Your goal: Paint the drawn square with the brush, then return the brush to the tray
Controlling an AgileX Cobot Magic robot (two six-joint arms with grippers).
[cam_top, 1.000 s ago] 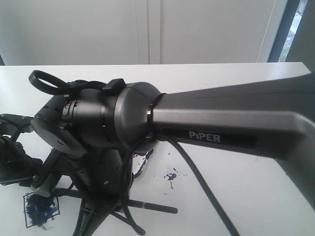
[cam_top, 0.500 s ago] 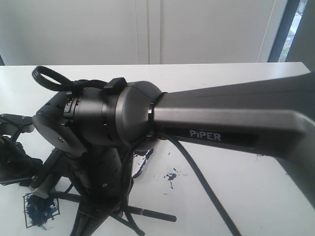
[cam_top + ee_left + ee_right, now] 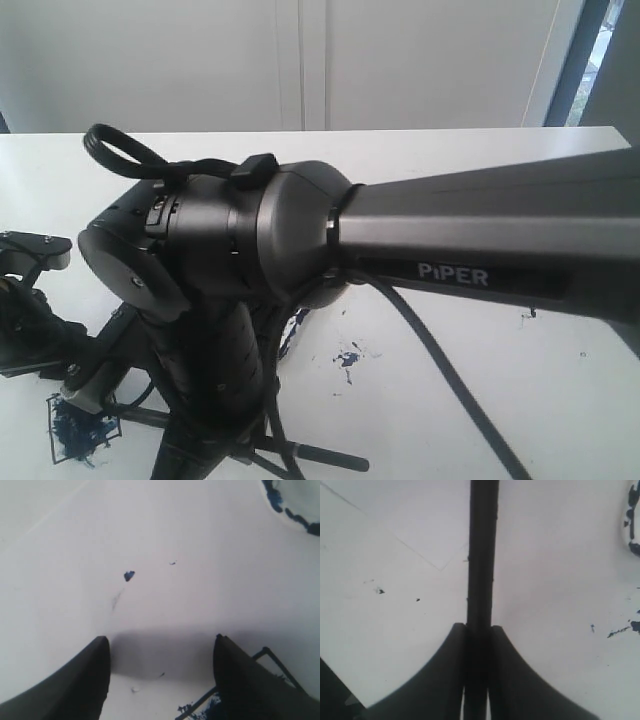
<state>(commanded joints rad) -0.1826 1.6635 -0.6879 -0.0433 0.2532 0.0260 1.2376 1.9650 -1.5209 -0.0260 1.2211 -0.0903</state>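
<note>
Exterior view. Crossed from the tabletop's right edge toward its left by the right arm (image 3: 470, 235), dark and bulky, with the wrist bent down over the white table (image 3: 450, 150). Found the drawn square (image 3: 85, 432) toward the left edge, well away from the far edge, its inside daubed dark blue. Sat just beside it, at the left edge: the left arm (image 3: 25, 320). Caught two stretches of the brush (image 3: 330, 459) low down, one on each side of the right arm, nearly level, the middle hidden behind the wrist. Glimpsed a blue-smeared sliver of the tray (image 3: 293, 330) behind the arm, and a loose paint splatter (image 3: 348, 357) near it on the right-edge side. Could not tell either hand's state from here.

Left wrist view. Showed the left gripper (image 3: 161, 647) with jaws spread wide, nothing between them, above bare table. Picked out a corner of the drawn square and its blue daubs beside one finger (image 3: 240, 680), and farther off a curve of the tray's rim. Noted a small blue fleck (image 3: 129, 575) well apart from both.

Right wrist view. Showed the right gripper (image 3: 479, 630) clamped on the brush, the black shaft running straight out from the pressed-together jaws. Caught the tray's blue-edged rim off to one side.
</note>
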